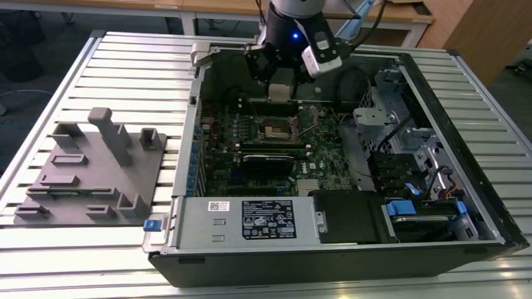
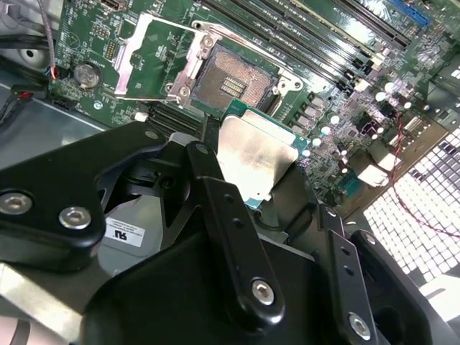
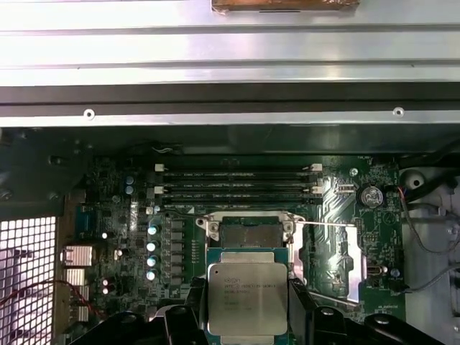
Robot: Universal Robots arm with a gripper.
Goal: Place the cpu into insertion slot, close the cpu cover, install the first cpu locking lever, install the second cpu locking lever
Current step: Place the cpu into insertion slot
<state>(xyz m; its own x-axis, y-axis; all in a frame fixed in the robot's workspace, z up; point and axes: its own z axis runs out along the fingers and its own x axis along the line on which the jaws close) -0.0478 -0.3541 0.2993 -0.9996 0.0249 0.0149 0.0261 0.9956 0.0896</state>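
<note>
My gripper (image 1: 281, 94) is shut on the cpu (image 3: 246, 298), a thin square chip with a pale silvery face, pinched at two opposite edges between the black fingers (image 3: 195, 310). It hangs inside the open computer case, above the green board and a little short of the insertion slot (image 3: 250, 233). In the exterior view the slot (image 1: 275, 129) lies nearer the camera than the gripper. The slot (image 2: 230, 80) shows its dark centre uncovered. The cpu cover (image 2: 192, 63), a thin metal frame, is flipped open beside the slot, also seen as the cover (image 3: 351, 266). The chip (image 2: 255, 154) is held roughly level.
Long black memory slots (image 3: 237, 185) run beside the socket. A power supply box (image 1: 266, 219) with a white label fills the case's near end, and a drive cage (image 1: 415, 162) with blue tabs is at the exterior view's right. A grey fixture (image 1: 91, 168) sits outside the case.
</note>
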